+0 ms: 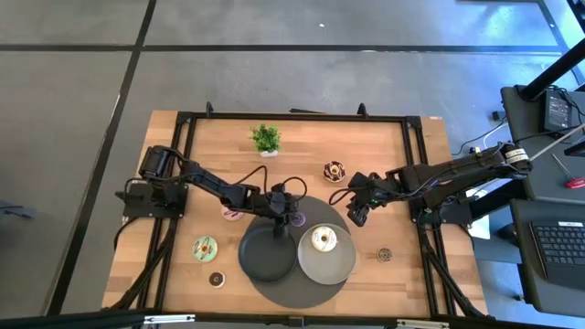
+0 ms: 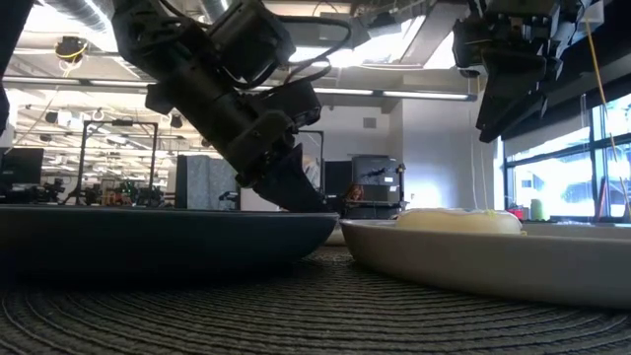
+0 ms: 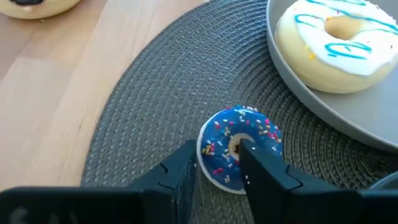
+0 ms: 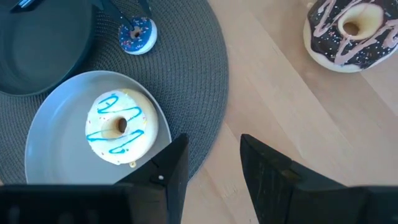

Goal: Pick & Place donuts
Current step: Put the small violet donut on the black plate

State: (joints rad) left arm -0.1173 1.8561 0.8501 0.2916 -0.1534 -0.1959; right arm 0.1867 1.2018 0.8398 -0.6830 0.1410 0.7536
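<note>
Left gripper (image 3: 217, 177) – fingers spread, straddling small blue sprinkled toy donut (image 3: 239, 146) at round grey woven mat's (image 3: 155, 93) far edge. Likely light, rigid – pinch rim. Right gripper (image 4: 211, 162) parted, empty.

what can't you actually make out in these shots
- Blue donut, left wrist view: the left end effector covers its near edge, so actual contact is unclear.
- Same donut, high view: just a small purplish ring beside that gripper.
- White donut, low view: the light plate rim hides its lower half.
- Chocolate donut, right wrist view: cut off by the frame edge.
- Tiny donuts, high view: too small for detail.
</note>
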